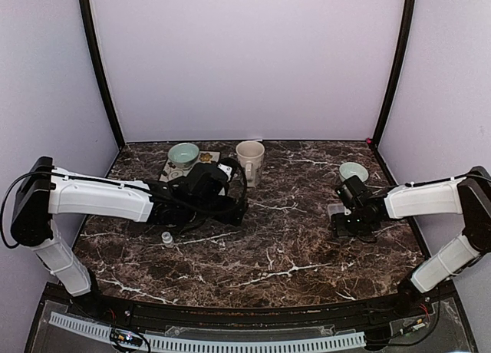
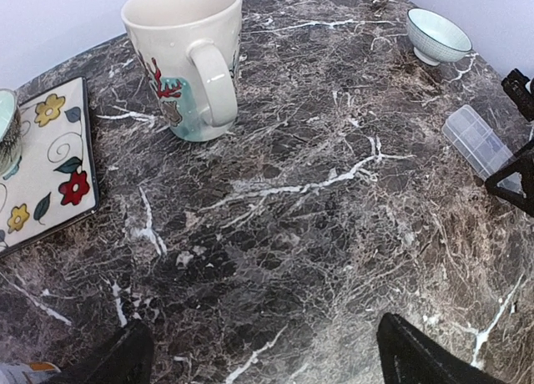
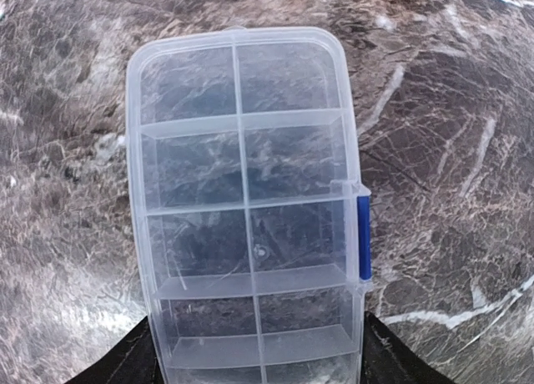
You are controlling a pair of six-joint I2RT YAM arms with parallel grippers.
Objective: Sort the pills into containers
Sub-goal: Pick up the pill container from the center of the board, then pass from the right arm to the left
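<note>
Right wrist view: clear pill organizer [image 3: 250, 209] between right gripper [image 3: 259, 363] fingertips, contact unclear. Looks light, rigid, slippery; best pinched across long sides.

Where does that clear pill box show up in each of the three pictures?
Top external: pill box, right of centre, by the right tool.
Left wrist: right edge, past the cream mug.
Right wrist: fills the centre, lid closed, blue clasp on its right.
Shared landmark: the dark marble table.
</note>
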